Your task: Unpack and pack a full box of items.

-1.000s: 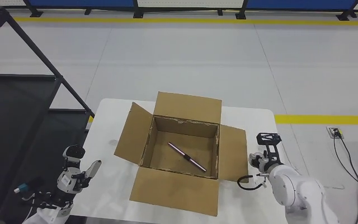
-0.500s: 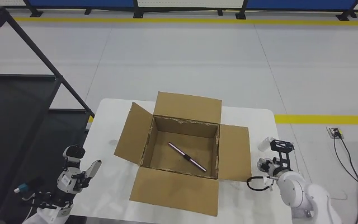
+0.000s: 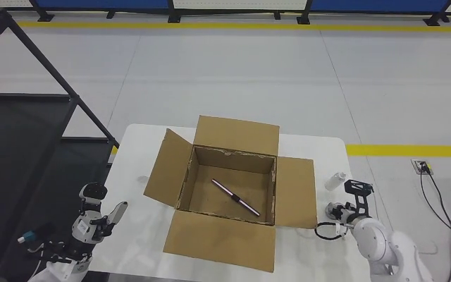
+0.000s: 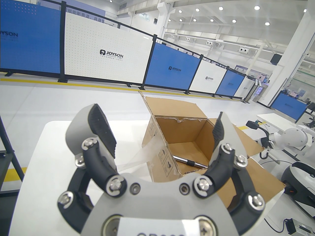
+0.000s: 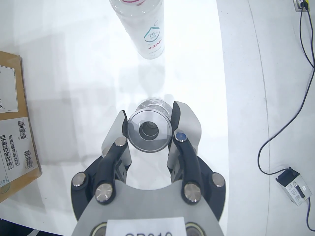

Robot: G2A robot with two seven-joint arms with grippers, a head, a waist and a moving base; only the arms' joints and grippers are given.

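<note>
Item 1: cardboard box (image 3: 236,134), brown, all four flaps spread, centred on the white tabletop (image 3: 310,148); I see one slim metal rod (image 3: 235,195) lying diagonally on its floor.
Item 2: clear plastic bottle (image 5: 140,13), white label, near the tabletop's right edge.
Item 3: clear round container (image 5: 149,133), between the opening fingers of my right end effector (image 5: 150,115) just beside the bottle.
Left end effector (image 4: 158,119): fingers spread, empty, off the box's left.

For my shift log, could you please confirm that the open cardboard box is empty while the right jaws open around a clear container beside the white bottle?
Not empty: the top view shows a slim rod lying inside the cardboard box. Otherwise right: the right gripper is opening its jaws around the clear container beside the white bottle.
</note>
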